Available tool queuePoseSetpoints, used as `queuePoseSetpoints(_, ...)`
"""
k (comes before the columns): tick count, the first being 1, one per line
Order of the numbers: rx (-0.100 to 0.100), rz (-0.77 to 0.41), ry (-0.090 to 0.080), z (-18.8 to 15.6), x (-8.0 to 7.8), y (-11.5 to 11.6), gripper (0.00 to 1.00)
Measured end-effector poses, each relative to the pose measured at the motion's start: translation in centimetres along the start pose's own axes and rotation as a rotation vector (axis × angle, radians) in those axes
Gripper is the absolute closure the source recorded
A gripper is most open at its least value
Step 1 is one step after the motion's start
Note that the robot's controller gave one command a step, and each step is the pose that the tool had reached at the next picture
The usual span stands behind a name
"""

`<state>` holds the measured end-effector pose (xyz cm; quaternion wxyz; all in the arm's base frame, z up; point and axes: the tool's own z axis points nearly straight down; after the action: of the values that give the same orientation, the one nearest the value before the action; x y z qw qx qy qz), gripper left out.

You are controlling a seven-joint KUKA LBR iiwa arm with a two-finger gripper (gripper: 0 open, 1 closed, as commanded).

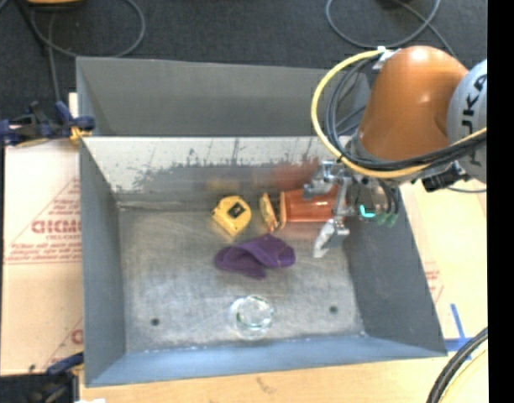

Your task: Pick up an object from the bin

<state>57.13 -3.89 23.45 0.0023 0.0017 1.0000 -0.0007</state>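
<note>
My gripper (326,240) hangs low at the bin's right side, under the arm's orange cover. It is right beside the right end of an orange-brown box (301,208) that lies against the back wall, and I see nothing held in it. At the box's left end sits a small yellowish piece (268,212). A crumpled purple cloth (255,255) lies just left of and below the gripper.
A yellow tape measure (232,215) rests left of the box. A clear round cup (252,316) sits near the front wall. The left half of the bin floor is bare metal. Cables loop around the arm's wrist above the right wall.
</note>
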Motion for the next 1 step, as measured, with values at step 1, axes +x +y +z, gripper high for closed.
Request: queuePoseSetpoints(1, 0.0, 0.0, 0.0, 0.0, 0.0, 0.0, 0.0)
